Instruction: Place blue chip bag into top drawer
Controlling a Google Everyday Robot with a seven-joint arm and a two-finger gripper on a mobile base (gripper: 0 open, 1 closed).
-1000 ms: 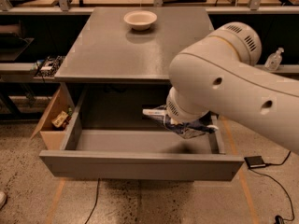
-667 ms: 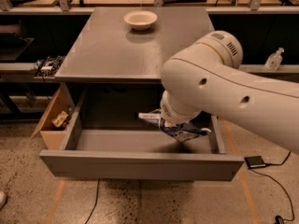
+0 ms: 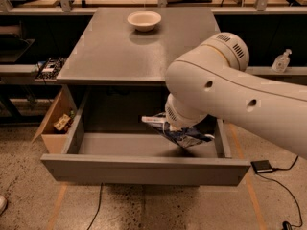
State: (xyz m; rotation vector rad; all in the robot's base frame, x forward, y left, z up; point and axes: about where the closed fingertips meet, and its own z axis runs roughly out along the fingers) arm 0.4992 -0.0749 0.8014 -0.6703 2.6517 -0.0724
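Well behind the gripper (image 3: 171, 127), a white bowl (image 3: 144, 20) sits on the grey cabinet top (image 3: 120, 51), and a tan cardboard box (image 3: 54, 126) stands far to its left beside the open top drawer (image 3: 144, 169). The bulky white arm (image 3: 225, 87) reaches down from the right and its wrist covers the gripper, so I cannot tell its grip. The blue chip bag (image 3: 186, 136) juts out tilted just below it, over the drawer's right half.

One high camera looks down closely at the top drawer (image 3: 144, 169), hand (image 3: 169, 124) inside.
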